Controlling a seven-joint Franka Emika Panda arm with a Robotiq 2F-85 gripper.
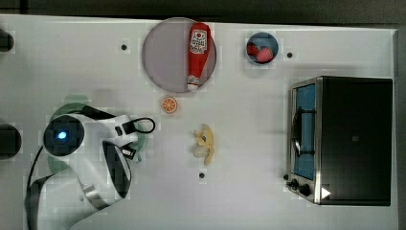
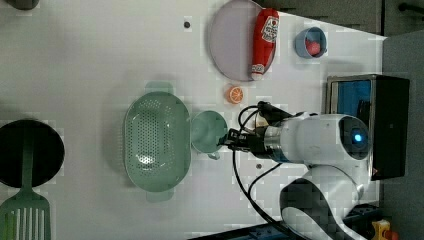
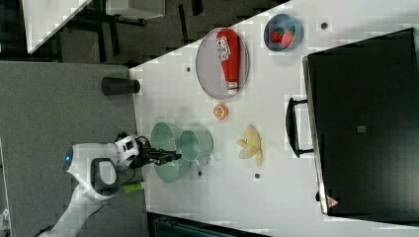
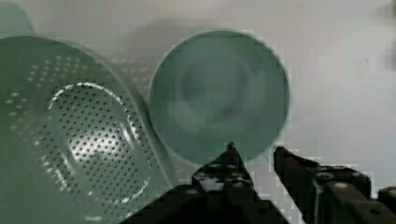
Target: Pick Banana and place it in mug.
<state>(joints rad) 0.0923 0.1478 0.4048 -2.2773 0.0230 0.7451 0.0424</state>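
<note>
- The small round mint-green mug [image 2: 207,131] stands just beside the oval perforated green basket [image 2: 156,141], empty.
- The black gripper [image 4: 254,154] hovers at the mug's rim, jaws narrowly parted around nothing.
- The curved pale-yellow banana [image 1: 205,143] lies well apart from the mug, not yet picked.

The bench [image 1: 268,191] has a plain white top with some small dark round holes in it. Beside it, in the right view, lies grey floor [image 3: 54,123], and a second white table [image 3: 49,19] stands well apart over dark ground.
</note>
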